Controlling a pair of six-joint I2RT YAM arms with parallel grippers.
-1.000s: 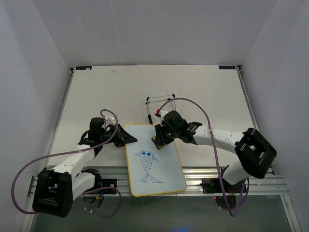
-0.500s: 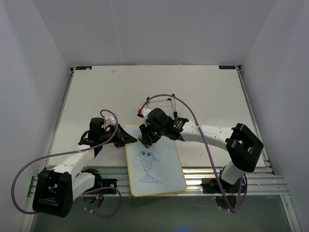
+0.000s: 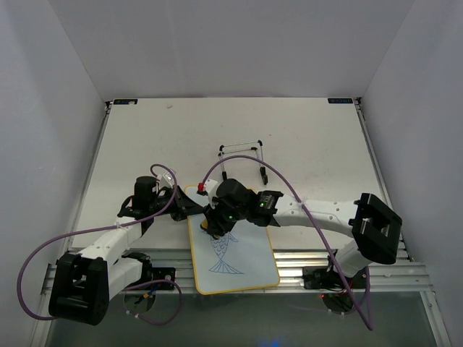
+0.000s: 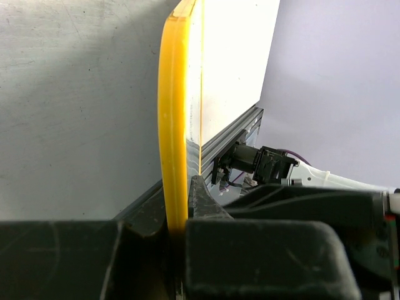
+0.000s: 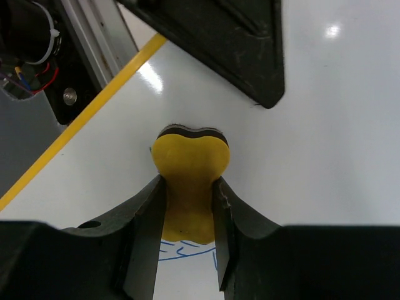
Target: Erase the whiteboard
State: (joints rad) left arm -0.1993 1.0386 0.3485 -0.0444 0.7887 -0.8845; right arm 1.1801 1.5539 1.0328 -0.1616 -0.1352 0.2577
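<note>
Whiteboard held up off the table, its near end across the metal rail

The whiteboard is seen as a glossy white rectangle with rounded corners and a thin yellow frame, set lengthwise away from the metal rail and turned slightly askew to it. A blue fish is drawn on the half nearer the rail; its body and tail are shown, its head is hidden. The half farther from the rail is blank. The far left corner is clamped in the left gripper.
</note>
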